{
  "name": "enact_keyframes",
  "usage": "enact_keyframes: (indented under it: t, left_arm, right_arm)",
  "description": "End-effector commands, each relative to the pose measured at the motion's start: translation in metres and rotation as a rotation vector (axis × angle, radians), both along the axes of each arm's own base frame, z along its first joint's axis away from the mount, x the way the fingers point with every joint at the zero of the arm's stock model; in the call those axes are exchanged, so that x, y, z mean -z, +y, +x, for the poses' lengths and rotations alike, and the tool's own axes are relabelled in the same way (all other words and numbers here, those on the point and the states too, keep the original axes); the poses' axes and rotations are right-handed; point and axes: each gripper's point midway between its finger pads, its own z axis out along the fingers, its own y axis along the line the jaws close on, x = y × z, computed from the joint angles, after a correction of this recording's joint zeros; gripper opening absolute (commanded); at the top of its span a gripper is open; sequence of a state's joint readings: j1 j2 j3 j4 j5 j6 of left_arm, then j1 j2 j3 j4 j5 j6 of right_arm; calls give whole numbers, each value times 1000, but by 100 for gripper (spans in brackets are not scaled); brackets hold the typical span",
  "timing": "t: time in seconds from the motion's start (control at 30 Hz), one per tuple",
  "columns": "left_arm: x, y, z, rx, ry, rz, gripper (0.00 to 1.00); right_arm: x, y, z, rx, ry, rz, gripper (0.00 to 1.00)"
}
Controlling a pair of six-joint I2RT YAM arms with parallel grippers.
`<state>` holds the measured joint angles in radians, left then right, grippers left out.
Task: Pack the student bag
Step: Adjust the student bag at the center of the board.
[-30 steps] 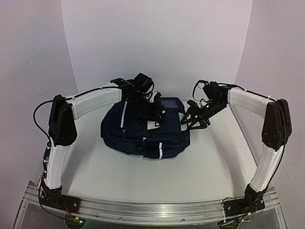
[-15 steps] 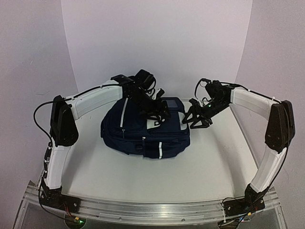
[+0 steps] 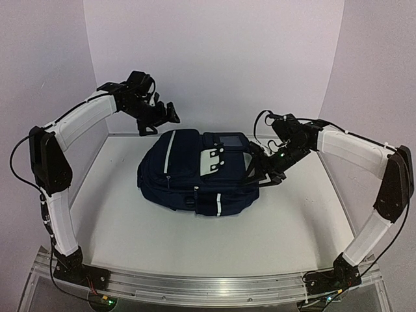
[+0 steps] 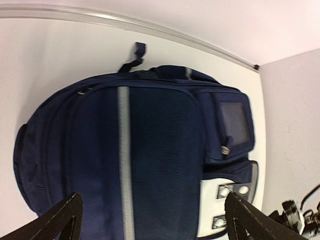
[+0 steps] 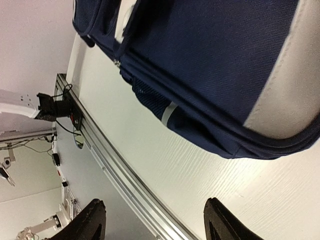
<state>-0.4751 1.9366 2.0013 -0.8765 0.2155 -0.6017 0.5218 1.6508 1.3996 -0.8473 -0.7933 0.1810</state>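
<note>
The student bag (image 3: 188,179) lies flat in the middle of the table, dark navy with a white stripe and white patches (image 3: 213,159) near its top. My left gripper (image 3: 164,117) hangs open in the air behind and to the left of the bag, holding nothing. In the left wrist view the bag (image 4: 160,150) lies well below the spread fingers (image 4: 65,217). My right gripper (image 3: 266,170) sits low at the bag's right side, open. The table's edge rail and the grey area past it show between its fingertips (image 5: 225,222), with the bag (image 5: 215,60) just beyond them.
The white table (image 3: 292,221) ends in an aluminium rail (image 3: 208,286) along the near edge, also seen in the right wrist view as the rail (image 5: 125,175). White walls close in the back and both sides.
The left gripper opened, let go of the bag's top and rose away to the back left. The right gripper shifted slightly at the bag's right side.
</note>
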Motion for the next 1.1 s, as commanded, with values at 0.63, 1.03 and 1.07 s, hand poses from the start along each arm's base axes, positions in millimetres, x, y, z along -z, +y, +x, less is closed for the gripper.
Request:
enact_keyframes:
  t: [0.63, 1.03, 1.07]
  left_arm:
    - [46, -27, -20, 348, 3, -159, 82]
    - [18, -26, -141, 347, 12, -158, 85]
    - [11, -18, -134, 299, -5, -148, 87]
  right_arm:
    - [21, 12, 94, 84, -78, -47, 72]
    - [-35, -10, 153, 183, -227, 5, 94]
    - [-36, -20, 152, 204, -216, 3, 96]
